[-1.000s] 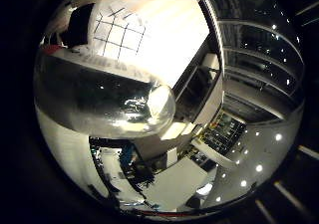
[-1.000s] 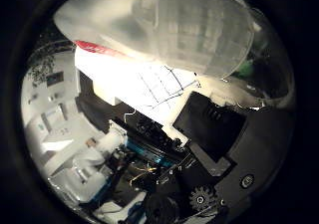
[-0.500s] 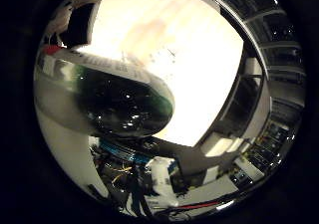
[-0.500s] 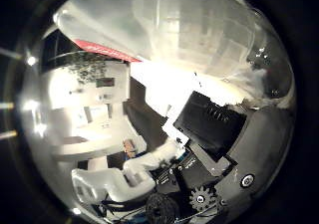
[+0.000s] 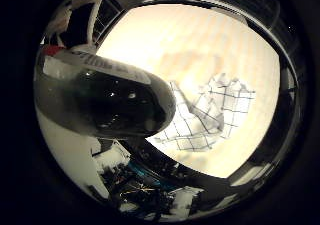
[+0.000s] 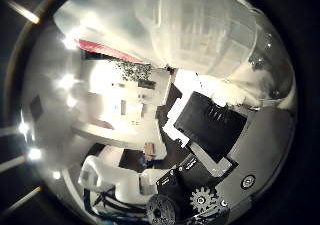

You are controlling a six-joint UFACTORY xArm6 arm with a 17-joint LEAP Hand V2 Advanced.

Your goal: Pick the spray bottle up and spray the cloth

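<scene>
The bottle fills much of both palm views, so it sits close against the palm; in the little finger side view its clear body looks dark and glassy, and only its rounded end, a white label with dark print and a red band near the view's edge can be made out; its spray head is cut off or hidden. In the thumb side view the same bottle shows as a pale, ribbed, see-through bulk with a red strip beside it; its outline melts into glare, so where it ends is hard to tell.

The hand shows only as black and white blocks, a small gear and a knurled wheel lying just beside the bottle; one black pad sits right under the bottle's body and appears to touch it; the fingertips themselves are out of sight, so I cannot tell how far the fingers are curled, nor whether they clasp the bottle.

Beyond the bottle's rounded end, the cloth lies crumpled on the table, white with a dark grid pattern, apart from the bottle; the table is pale and brightly lit, and its far rim is sharp against the dark beyond. The room behind the bottle in the thumb side view is washed out, with bright lamps and white furniture barely distinct.
</scene>
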